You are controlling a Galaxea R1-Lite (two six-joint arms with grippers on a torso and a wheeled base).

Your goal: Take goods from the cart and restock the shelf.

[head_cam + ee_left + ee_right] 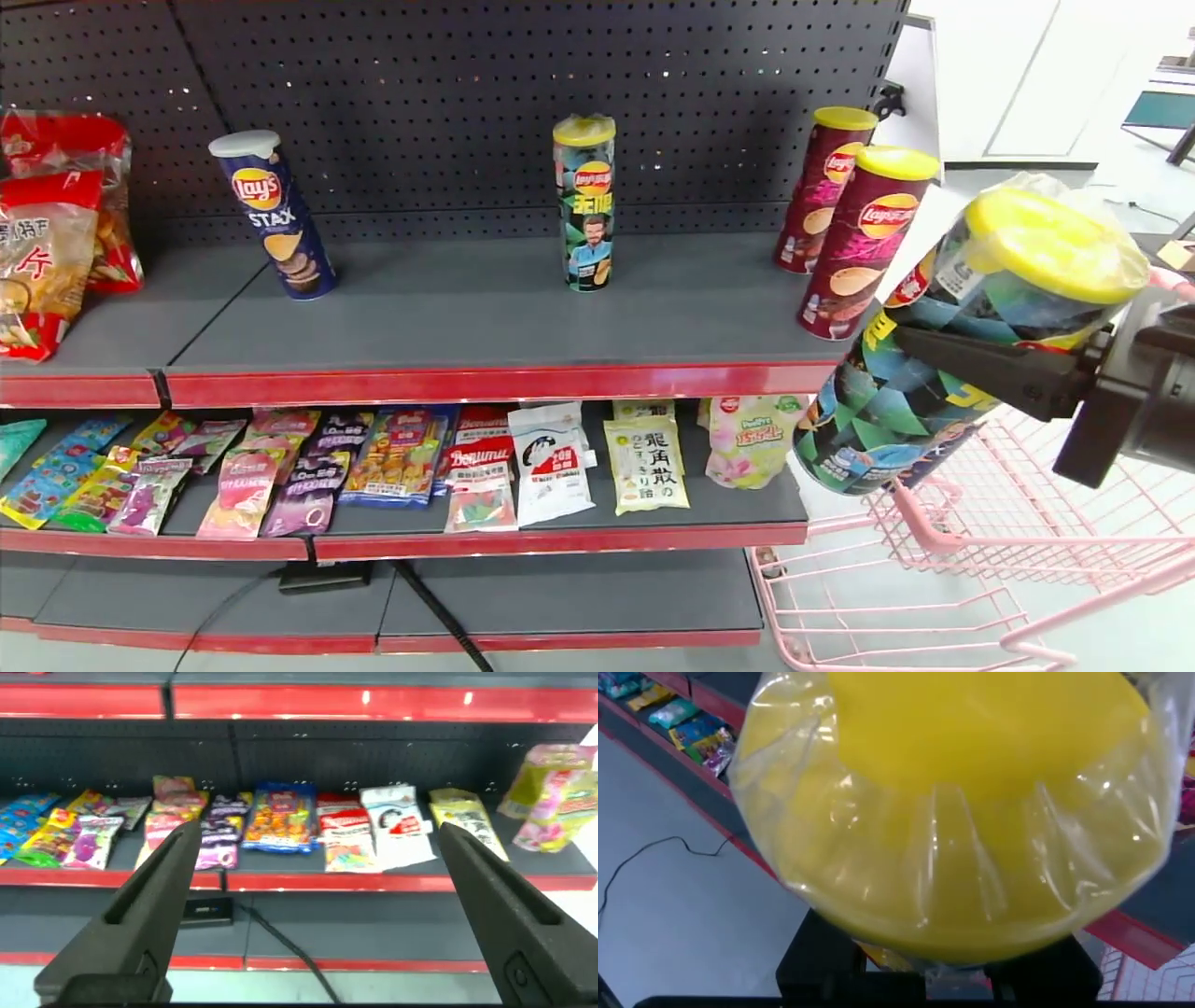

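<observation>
My right gripper (1004, 369) is shut on a tall chip can (943, 345) with a yellow lid and a blue-green pattern, held tilted above the pink cart (943, 560) at the right end of the shelf. The can's plastic-wrapped yellow lid (971, 793) sits close up in the right wrist view. On the top shelf (485, 317) stand a dark blue can (275, 217), a matching patterned can (584, 202) and two maroon cans (859, 238). My left gripper (313, 915) is open and holds nothing, facing the lower shelf of snack bags (280, 826).
Red snack bags (51, 233) lie at the top shelf's left end. The lower shelf (560, 523) carries several flat snack packets. A black cable (439, 611) and a small black box (322, 577) lie on the bottom shelf. A wide gap separates the standing cans.
</observation>
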